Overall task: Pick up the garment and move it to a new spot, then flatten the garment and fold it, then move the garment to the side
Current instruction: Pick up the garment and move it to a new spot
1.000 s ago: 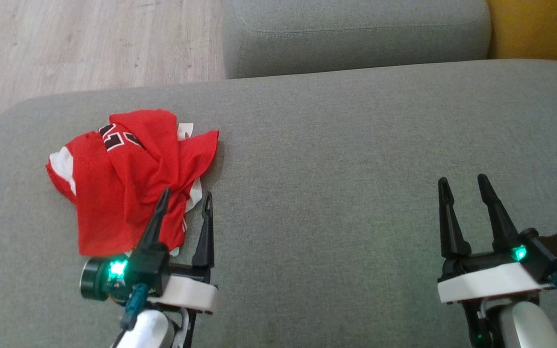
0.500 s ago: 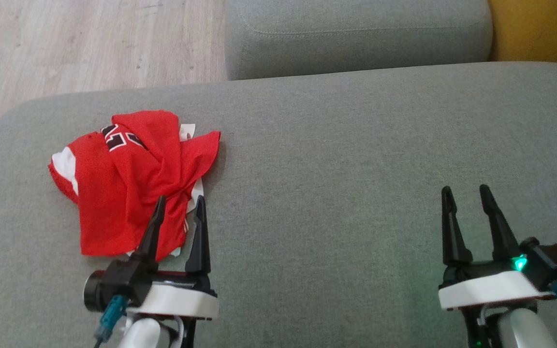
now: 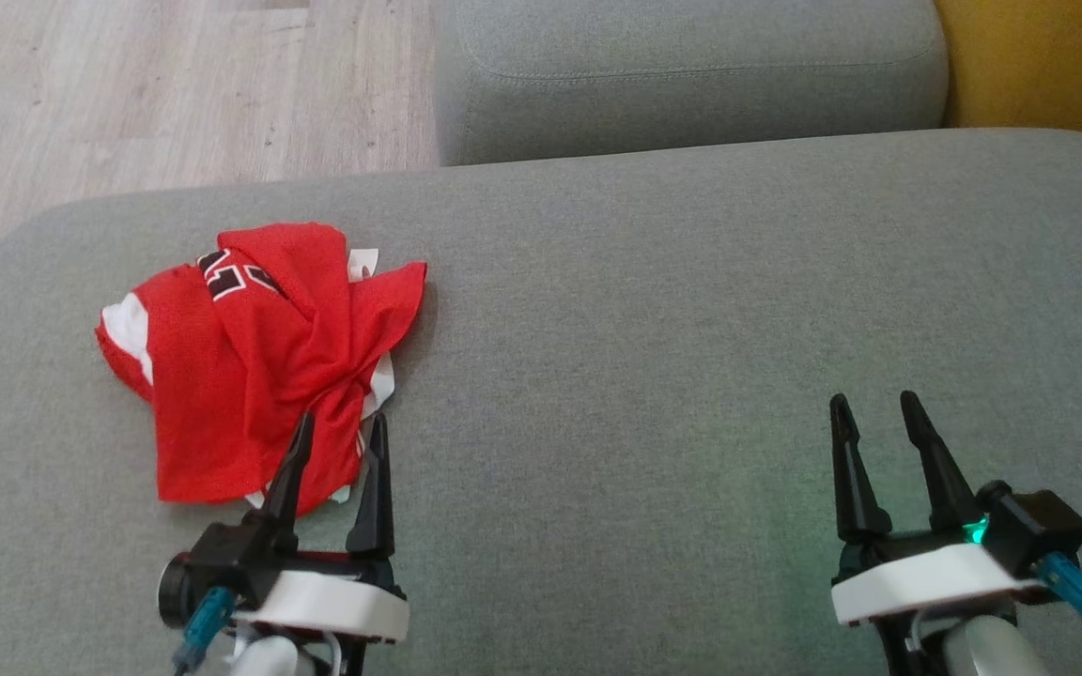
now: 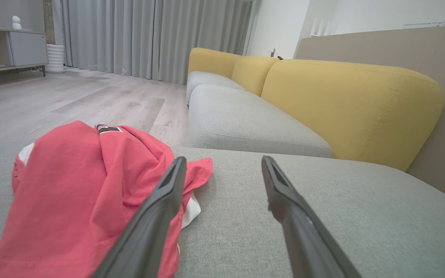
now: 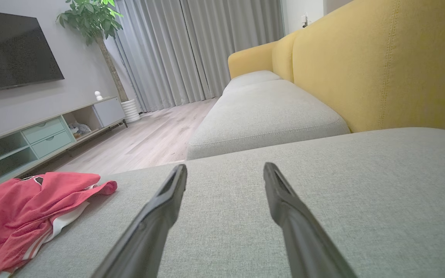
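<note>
A crumpled red garment (image 3: 250,366) lies in a heap on the grey seat cushion (image 3: 654,319) of a sofa, toward the cushion's far left corner and well apart from its right end. The cloth is bunched and folded over itself, so its shape and its underside cannot be made out. A black-and-white printed mark near the top of the heap is partly tucked into a fold and cannot be read, and strips of white trim peek out at the left and right sides. The left gripper (image 3: 342,420) sits at the garment's near edge with its jaws spread wide and released. In the head view one dark finger overlaps the red cloth while the other stands over bare cushion just beside it. Whether that finger touches the fabric cannot be told, and the left wrist view likewise shows it only in front of the cloth. The right gripper (image 3: 873,399) is also released, fingers apart over bare cushion toward the right end, far from the garment. Both arms are cut off by the bottom edge of the head view. In the right wrist view the garment is cropped by the left and bottom edges. Beyond the far edge are a second grey cushion (image 3: 682,75), a yellow backrest (image 3: 1039,66) and a pale wooden floor (image 3: 175,84).
</note>
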`<state>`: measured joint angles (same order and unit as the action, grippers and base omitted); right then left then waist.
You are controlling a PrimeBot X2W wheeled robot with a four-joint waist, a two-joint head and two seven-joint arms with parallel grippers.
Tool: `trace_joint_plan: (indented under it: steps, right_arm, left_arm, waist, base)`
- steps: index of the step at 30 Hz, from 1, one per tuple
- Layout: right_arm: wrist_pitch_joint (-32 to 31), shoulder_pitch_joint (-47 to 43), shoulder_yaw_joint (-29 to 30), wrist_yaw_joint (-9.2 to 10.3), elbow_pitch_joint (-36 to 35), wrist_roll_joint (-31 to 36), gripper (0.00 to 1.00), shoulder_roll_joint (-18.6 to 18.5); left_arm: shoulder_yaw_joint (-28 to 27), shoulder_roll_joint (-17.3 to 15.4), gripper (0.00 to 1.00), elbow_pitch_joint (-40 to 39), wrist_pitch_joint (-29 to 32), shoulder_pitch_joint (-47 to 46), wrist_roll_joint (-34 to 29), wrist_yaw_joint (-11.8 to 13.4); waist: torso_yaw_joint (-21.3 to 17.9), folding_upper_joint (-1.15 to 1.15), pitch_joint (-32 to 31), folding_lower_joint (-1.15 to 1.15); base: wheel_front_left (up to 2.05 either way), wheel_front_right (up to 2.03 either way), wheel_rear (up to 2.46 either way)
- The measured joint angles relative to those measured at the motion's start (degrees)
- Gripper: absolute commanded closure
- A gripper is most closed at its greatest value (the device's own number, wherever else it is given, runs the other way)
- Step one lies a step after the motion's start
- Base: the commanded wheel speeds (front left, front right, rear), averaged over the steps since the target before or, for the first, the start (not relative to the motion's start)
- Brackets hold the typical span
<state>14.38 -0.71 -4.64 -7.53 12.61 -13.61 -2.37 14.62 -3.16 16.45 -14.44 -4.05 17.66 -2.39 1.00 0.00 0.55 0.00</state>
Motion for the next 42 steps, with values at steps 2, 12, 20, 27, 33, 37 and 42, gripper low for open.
trace_joint_plan:
  steps: [2, 12, 20, 27, 33, 37, 42]
  right_arm:
    - [0.0, 0.0, -0.05, 0.0, 0.22, 0.0, 0.0, 0.0]
    - [0.0, 0.0, -0.04, 0.0, 0.19, -0.03, 0.0, 0.0]
    - [0.0, -0.09, -1.37, 0.0, 0.05, -0.1, 0.0, -0.02]
    - [0.0, -0.44, -3.47, 0.0, -0.2, -0.52, 0.0, -0.03]
    - [0.0, -1.56, -4.41, 0.0, -0.21, -0.86, 0.0, -0.03]
    - [0.0, -1.58, -4.78, 0.0, -0.23, -1.01, 0.0, -0.02]
    - [0.0, -1.59, -5.59, 0.0, -0.29, -1.02, 0.0, -0.02]
  left_arm:
    - [-0.23, 0.04, 0.0, 0.14, 0.0, 0.0, -0.16, -0.22]
    - [-1.03, 0.2, 0.0, 0.99, 0.0, -0.01, -0.52, -0.45]
    - [-2.0, 0.21, 0.0, 1.07, 0.0, 0.0, -0.52, 0.68]
    - [-3.66, 0.21, 0.0, 0.97, -0.01, 1.01, -1.24, 1.14]
    - [-3.79, 0.21, 0.0, 0.97, 0.0, 1.15, -1.82, 1.31]
    - [-3.9, 0.21, 0.0, 0.97, -0.01, 1.19, -2.1, 1.33]
    - [-4.08, 0.2, 0.0, 0.99, -0.01, 2.2, -2.42, 1.3]
  waist:
    - [0.01, 0.0, -0.06, 0.0]
    - [1.52, 0.0, -0.37, 0.0]
    - [5.75, 0.0, -1.08, 0.0]
    - [11.19, 0.0, -1.75, 0.0]
    - [14.73, 0.0, -2.14, 0.0]
    - [17.47, 0.0, -2.34, 0.0]
    - [20.27, 0.0, -2.4, 0.0]
  base:
    - [0.0, 0.0, 0.0]
    - [0.0, 0.0, 0.0]
    - [0.0, 0.0, 0.0]
    - [0.0, 0.0, 0.0]
    - [0.0, 0.0, 0.0]
    - [0.0, 0.0, 0.0]
    - [0.0, 0.0, 0.0]
